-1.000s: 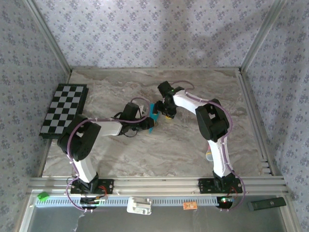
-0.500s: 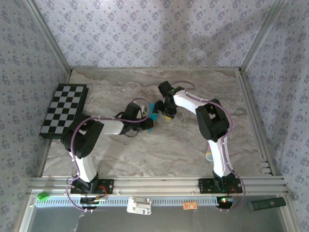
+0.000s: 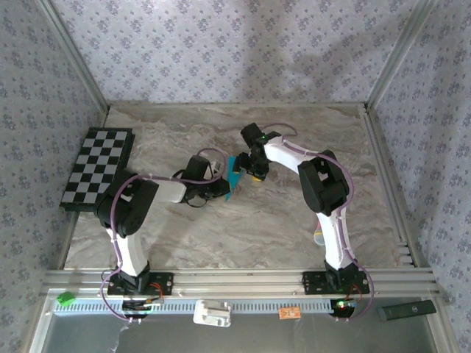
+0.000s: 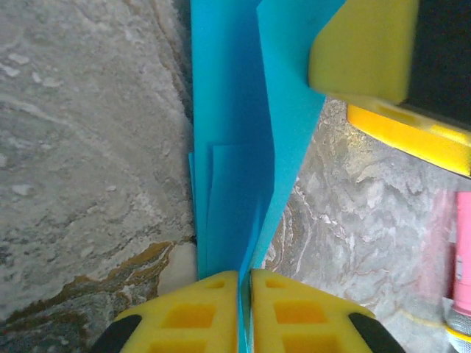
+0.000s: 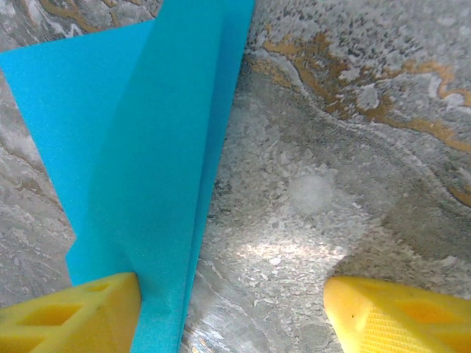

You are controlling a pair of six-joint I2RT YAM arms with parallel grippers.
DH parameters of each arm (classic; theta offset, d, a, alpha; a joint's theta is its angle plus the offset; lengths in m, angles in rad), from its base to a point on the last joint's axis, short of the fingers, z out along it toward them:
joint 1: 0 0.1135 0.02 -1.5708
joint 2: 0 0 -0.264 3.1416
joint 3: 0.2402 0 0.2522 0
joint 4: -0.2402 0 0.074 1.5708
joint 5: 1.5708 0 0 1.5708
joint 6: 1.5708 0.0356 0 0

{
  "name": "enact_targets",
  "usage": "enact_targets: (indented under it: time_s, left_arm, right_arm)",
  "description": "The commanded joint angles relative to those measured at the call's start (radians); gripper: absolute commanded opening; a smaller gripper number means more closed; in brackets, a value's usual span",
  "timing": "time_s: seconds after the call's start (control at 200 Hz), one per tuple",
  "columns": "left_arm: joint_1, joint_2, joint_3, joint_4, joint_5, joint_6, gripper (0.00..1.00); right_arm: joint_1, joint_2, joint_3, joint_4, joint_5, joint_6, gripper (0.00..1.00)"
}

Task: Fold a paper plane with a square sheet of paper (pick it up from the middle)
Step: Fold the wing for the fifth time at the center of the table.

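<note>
The marble table seen from above carries the checkered board at its left edge, right beside the nearer of the two arms. These meet near the middle at the folded teal paper, where the grips are too small to read. The left wrist camera shows the left gripper clenched on the paper's near edge, with creased layers rising between its pads. The other arm's yellow finger crowds the top corner, and a pink stick lies at the right margin. The right wrist camera shows the right gripper released, its jaws wide, with the paper leaning against one finger.
</note>
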Motion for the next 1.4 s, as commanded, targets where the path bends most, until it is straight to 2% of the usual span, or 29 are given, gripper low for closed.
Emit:
enact_targets:
  time_s: [0.0,0.375,0.48,0.94,1.044,1.279,1.399]
  left_arm:
    - [0.016,0.060,0.016,-0.008,0.075,-0.045,0.09]
    - [0.059,0.087,0.043,-0.012,0.169,-0.143,0.03]
    - [0.064,0.091,0.059,-0.040,0.179,-0.143,0.03]
    - [0.083,0.127,0.066,-0.047,0.213,-0.187,0.01]
    - [0.088,0.131,0.060,-0.033,0.223,-0.209,0.01]
    - [0.094,0.131,0.055,-0.016,0.235,-0.240,0.01]
    - [0.097,0.131,0.053,-0.015,0.233,-0.240,0.01]
  right_arm:
    - [0.001,0.125,-0.056,-0.092,0.011,-0.001,0.73]
    - [-0.033,0.072,-0.100,-0.025,-0.075,-0.114,0.73]
    - [-0.039,0.046,-0.101,-0.009,-0.090,-0.195,0.73]
    - [-0.027,-0.112,-0.040,0.009,-0.006,-0.378,0.71]
    - [-0.021,-0.105,-0.035,0.009,-0.001,-0.423,0.69]
    - [-0.018,-0.059,-0.008,0.006,-0.098,-0.491,0.68]
    - [-0.017,-0.032,0.020,-0.013,-0.100,-0.515,0.67]
